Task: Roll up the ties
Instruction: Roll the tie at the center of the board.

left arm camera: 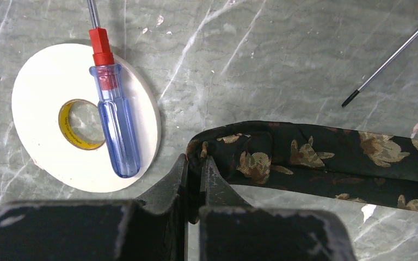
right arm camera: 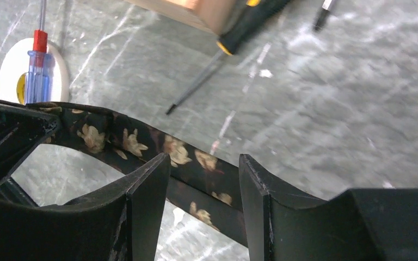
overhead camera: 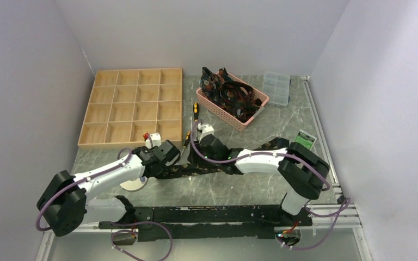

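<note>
One black tie with tan-gold flowers (overhead camera: 180,172) lies stretched across the marble table between the two arms. My left gripper (left arm camera: 196,159) is shut on its folded end, with the fabric (left arm camera: 315,155) running off to the right. My right gripper (right arm camera: 204,163) is open and hovers over the same tie (right arm camera: 130,142), which passes under the gap between its fingers, apart from both. In the top view the left gripper (overhead camera: 170,163) and the right gripper (overhead camera: 194,157) sit close together. More ties (overhead camera: 231,92) are heaped in a pink basket.
A white tape roll (left arm camera: 38,136) with a blue-handled screwdriver (left arm camera: 117,130) on it lies left of my left gripper. A yellow-and-black screwdriver (right arm camera: 245,24) lies beyond the tie. A wooden compartment tray (overhead camera: 130,106), the pink basket (overhead camera: 220,113) and a clear plastic box (overhead camera: 277,87) stand at the back.
</note>
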